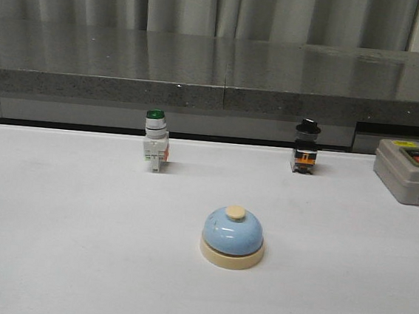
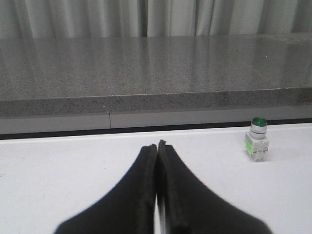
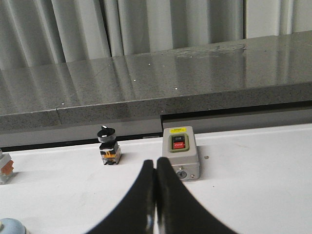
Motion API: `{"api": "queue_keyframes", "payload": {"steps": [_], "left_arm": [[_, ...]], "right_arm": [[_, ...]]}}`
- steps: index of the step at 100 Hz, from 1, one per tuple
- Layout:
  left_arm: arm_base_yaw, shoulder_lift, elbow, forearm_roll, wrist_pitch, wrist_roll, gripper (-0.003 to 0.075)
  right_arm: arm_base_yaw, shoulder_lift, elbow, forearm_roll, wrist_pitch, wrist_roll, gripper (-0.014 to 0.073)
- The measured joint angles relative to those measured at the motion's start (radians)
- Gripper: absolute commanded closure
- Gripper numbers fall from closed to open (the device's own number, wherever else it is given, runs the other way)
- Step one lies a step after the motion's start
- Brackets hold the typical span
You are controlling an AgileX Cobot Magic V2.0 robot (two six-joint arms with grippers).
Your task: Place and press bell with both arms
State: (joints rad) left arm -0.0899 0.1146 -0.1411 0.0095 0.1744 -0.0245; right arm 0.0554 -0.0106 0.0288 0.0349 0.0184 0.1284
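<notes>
Your front camera shows the bell (image 1: 233, 237) whole, upright at table (image 1: 52, 246) centre with its button upward; the right wrist camera catches only its edge (image 3: 10, 227). Bare surface surrounds it. Left gripper (image 2: 157, 146) and right gripper (image 3: 155, 163) both have fingers pressed together, holding nothing.

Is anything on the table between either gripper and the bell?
Nothing visible. The bell stands alone, nearer the robot than the green switch, black switch and grey box. Both grippers are shut.
</notes>
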Motion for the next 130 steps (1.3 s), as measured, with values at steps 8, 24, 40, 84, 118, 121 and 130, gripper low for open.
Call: {"api": "queue_keyframes", "payload": {"steps": [8, 24, 40, 84, 118, 121, 130], "left_arm": [[0.000, -0.068, 0.054, 0.002, -0.004, 0.000, 0.0741], [0.000, -0.119, 0.134, 0.003, -0.010, 0.000, 0.0741], [0.002, -0.119, 0.138, 0.019, -0.035, 0.000, 0.0741], [0.002, -0.119, 0.138, 0.036, -0.137, 0.000, 0.0741], [0.002, -0.119, 0.138, 0.037, -0.137, 0.000, 0.0741], [0.002, -0.119, 0.138, 0.037, -0.137, 0.000, 0.0741], [0.002, -0.119, 0.138, 0.037, -0.137, 0.000, 0.0741]], "right_arm": [[0.000, 0.000, 0.000, 0.000, 0.000, 0.000, 0.0657], [0.000, 0.000, 0.000, 0.000, 0.000, 0.000, 0.0657], [0.000, 0.000, 0.000, 0.000, 0.000, 0.000, 0.0657], [0.000, 0.000, 0.000, 0.000, 0.000, 0.000, 0.0657], [0.000, 0.000, 0.000, 0.000, 0.000, 0.000, 0.0657], [0.000, 0.000, 0.000, 0.000, 0.000, 0.000, 0.0657], [0.000, 0.000, 0.000, 0.000, 0.000, 0.000, 0.0657]]}}
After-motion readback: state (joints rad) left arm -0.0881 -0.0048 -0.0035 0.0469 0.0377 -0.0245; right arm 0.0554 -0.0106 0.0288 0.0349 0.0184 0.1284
